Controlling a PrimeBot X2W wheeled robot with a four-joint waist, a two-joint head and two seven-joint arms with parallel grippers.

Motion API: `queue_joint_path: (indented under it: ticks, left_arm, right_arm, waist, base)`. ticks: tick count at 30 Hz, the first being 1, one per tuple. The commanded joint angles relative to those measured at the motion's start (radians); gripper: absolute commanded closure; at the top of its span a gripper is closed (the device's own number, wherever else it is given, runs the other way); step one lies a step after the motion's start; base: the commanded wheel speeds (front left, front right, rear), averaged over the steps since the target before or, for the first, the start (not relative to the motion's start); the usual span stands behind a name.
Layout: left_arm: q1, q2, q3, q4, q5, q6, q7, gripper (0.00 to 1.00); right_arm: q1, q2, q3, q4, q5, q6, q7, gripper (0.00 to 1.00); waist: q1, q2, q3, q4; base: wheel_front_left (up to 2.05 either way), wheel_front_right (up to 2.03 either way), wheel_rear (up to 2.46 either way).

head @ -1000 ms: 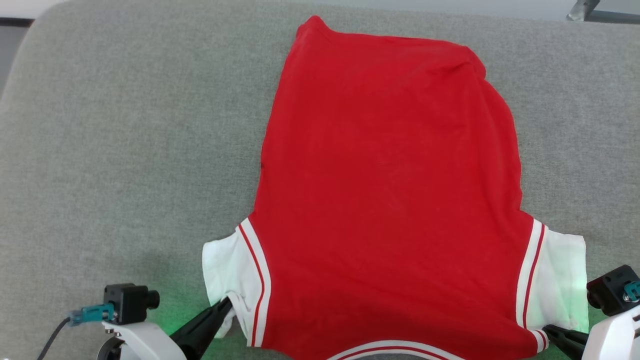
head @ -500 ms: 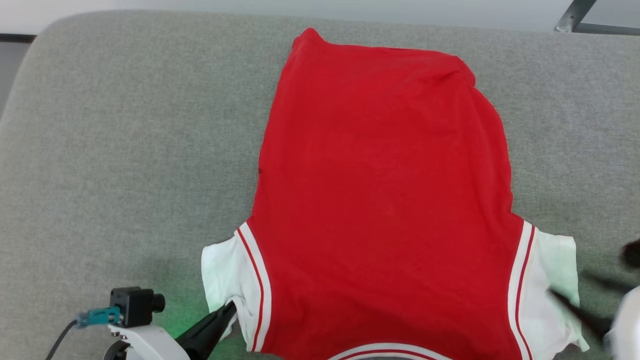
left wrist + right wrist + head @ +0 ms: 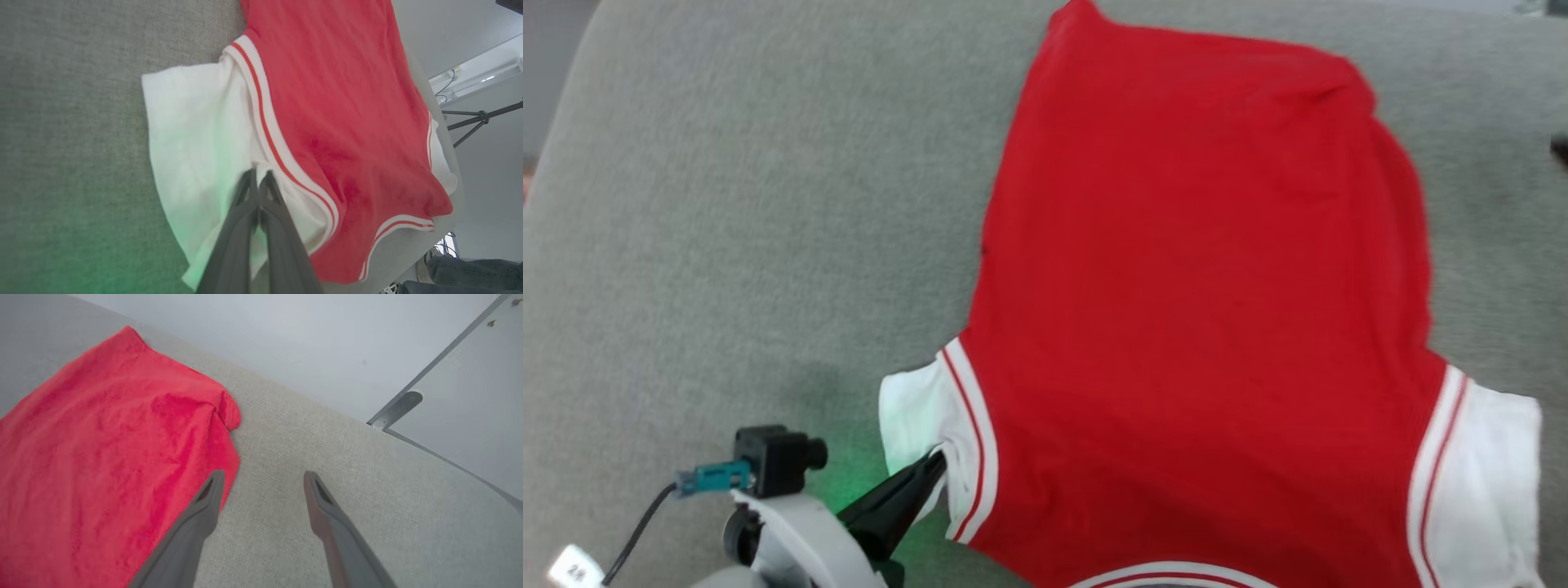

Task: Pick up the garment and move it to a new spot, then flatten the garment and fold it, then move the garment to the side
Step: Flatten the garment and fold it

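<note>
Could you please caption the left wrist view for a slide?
Left gripper pinching the white sleeve of a red jersey on a grey surface.

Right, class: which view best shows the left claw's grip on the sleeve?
The left wrist view: the left claw pinches the garment's white sleeve close up. The head view shows that pinch small, at lower left. The right wrist view shows the garment's red far end.
</note>
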Motion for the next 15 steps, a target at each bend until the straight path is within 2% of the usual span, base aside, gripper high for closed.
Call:
queue_joint_path:
  ticks: [1,5,8,15]
  left_arm:
    - [-0.019,-0.011,-0.001,-0.002,0.012,-0.003,0.002,1.00]
    - [-0.048,-0.038,-0.008,0.007,0.026,-0.017,0.012,1.00]
    - [-0.064,-0.060,-0.012,0.022,0.031,-0.029,0.013,1.00]
    - [-0.093,-0.102,-0.021,0.065,0.044,-0.051,0.008,1.00]
  right_arm:
    - [-0.054,0.015,0.027,0.052,-0.015,-0.001,-0.002,0.00]
    - [-0.241,0.040,0.131,0.266,-0.051,-0.001,0.005,0.00]
    - [-0.335,0.033,0.222,0.379,-0.057,-0.001,0.000,0.00]
    - [-0.464,0.024,0.392,0.547,-0.031,-0.001,-0.024,0.00]
  waist:
    - [0.0000,0.0000,0.056,0.055]
    - [0.0000,0.0000,0.099,0.100]
    - [0.0000,0.0000,0.127,0.127]
    - [0.0000,0.0000,0.174,0.162]
  base:
    - [0.00,0.00,0.00]
    - [0.00,0.00,0.00]
    - [0.00,0.00,0.00]
    - [0.00,0.00,0.00]
